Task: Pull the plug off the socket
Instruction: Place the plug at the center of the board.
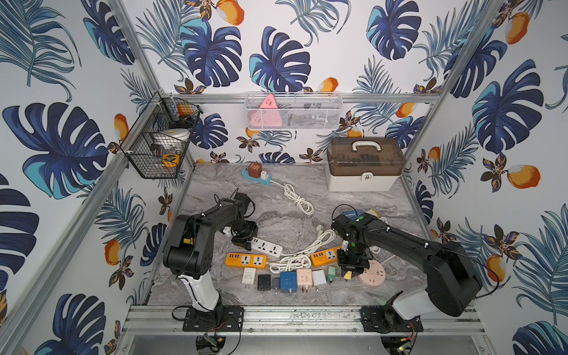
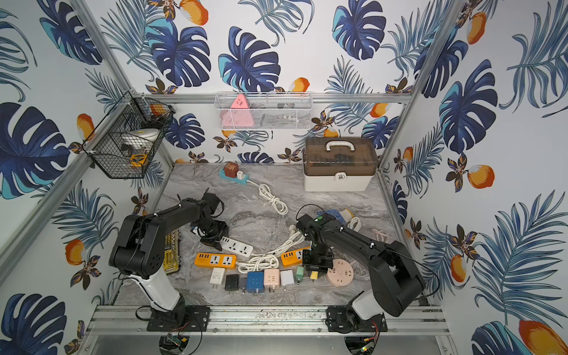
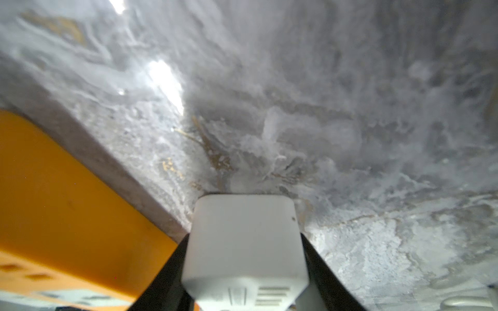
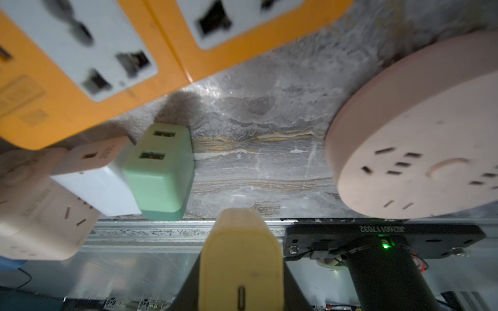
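Marble tabletop [image 1: 276,218] — right tool [image 1: 349,271] clamps yellow plug [image 4: 239,253] beside green charger [image 4: 161,172], left tool [image 1: 243,242] clamps white strip [image 1: 268,246].

Counter [image 3: 350,94]: polished grey marble look, glare bouncing off it. Pink round socket [image 4: 417,140] reads as smooth, matt plastic. Near it, the yellow plug [image 4: 239,264], matt plastic and faintly grainy, and the green charger [image 4: 161,183], satin-smooth plastic. Orange strip [image 4: 62,115] beside the socket is glossier plastic. Well apart from the socket, the white casing [image 3: 244,242]: matt plastic, one dark speck.
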Motion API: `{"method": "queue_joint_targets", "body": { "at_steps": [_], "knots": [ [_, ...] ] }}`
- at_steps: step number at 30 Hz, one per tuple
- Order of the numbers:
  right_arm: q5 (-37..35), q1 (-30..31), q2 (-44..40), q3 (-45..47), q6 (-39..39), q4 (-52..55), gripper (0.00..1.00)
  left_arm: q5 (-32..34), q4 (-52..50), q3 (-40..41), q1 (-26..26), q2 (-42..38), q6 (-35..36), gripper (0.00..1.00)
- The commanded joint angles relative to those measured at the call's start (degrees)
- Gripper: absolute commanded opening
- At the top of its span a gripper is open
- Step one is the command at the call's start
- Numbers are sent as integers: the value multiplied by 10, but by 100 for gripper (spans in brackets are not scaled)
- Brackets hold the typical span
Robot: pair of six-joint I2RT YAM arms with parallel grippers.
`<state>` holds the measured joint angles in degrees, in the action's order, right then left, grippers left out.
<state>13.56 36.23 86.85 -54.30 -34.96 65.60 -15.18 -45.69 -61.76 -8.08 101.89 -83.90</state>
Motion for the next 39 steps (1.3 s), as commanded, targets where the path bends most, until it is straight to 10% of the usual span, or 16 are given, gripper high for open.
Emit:
{"method": "queue_joint_targets", "body": {
  "at_steps": [1,16,32,39],
  "knots": [
    [52,-1,12,13,-8,-25,5,-2,7,1,-8,8,-14,0],
    [31,-1,59,20,-6,-56,16,-4,9,5,-37,11,-24,0],
    [10,-7,63,19,-3,-48,49,9,-12,1,-40,8,-21,0],
    [-53,-7,16,-57,10,6,53,28,-37,-7,-40,-10,-20,21]
  ]
}}
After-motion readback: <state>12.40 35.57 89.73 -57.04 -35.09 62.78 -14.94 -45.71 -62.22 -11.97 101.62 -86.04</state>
